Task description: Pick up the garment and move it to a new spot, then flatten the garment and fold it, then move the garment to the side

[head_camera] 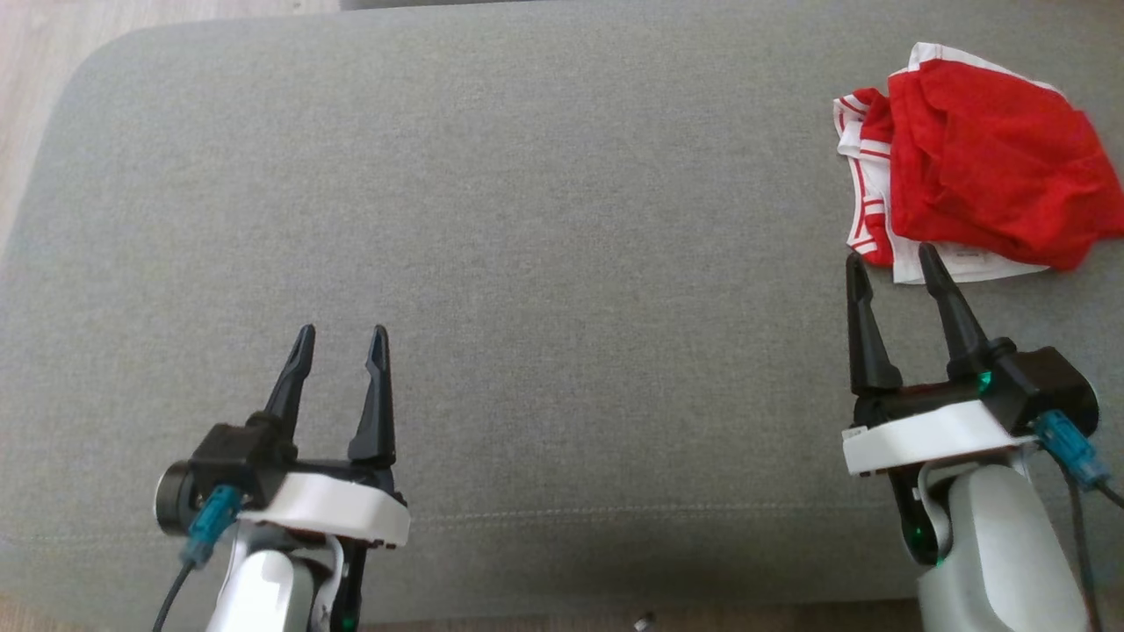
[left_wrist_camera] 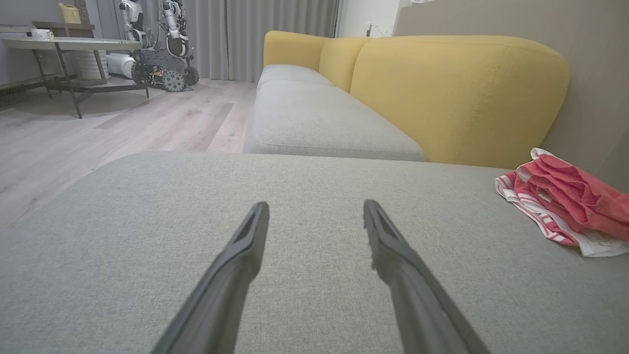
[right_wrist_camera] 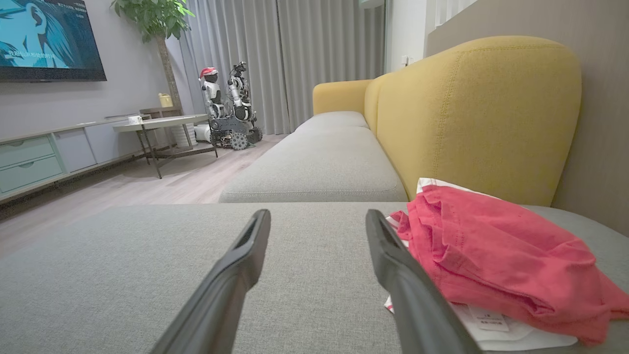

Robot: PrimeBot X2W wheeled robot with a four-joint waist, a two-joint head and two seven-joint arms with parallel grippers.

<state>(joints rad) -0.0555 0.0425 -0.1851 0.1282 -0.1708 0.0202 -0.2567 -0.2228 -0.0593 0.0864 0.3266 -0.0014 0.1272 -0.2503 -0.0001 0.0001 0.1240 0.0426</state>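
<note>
Upholstery of a grey cushion (head_camera: 562, 219) spreads under both arms in the head view. At the lower left the left gripper (head_camera: 342, 332) hangs over bare fabric, its two dark prongs spread apart with nothing between them. At the lower right the right gripper (head_camera: 889, 254) also has its prongs apart and holds nothing. Its tips reach the near edge of the garment (head_camera: 983, 167), though contact cannot be judged.

The garment is a crumpled red piece with white striped trim, lying at the upper right of the head view, near the cushion's far right edge. In the right wrist view a white label (right_wrist_camera: 484, 319) pokes out under its near side. Nothing lies between the left gripper and the garment except open cushion.

Beyond the cushion stands a sofa (right_wrist_camera: 471, 113) with grey seats and yellow backs. Left of it runs a wooden floor (right_wrist_camera: 162, 184). Farther off are a round table (right_wrist_camera: 162, 122), another robot (right_wrist_camera: 231, 108), grey curtains (right_wrist_camera: 275, 54), a plant (right_wrist_camera: 152, 19), a low cabinet (right_wrist_camera: 29, 157) and a television (right_wrist_camera: 44, 34) at the upper left.
</note>
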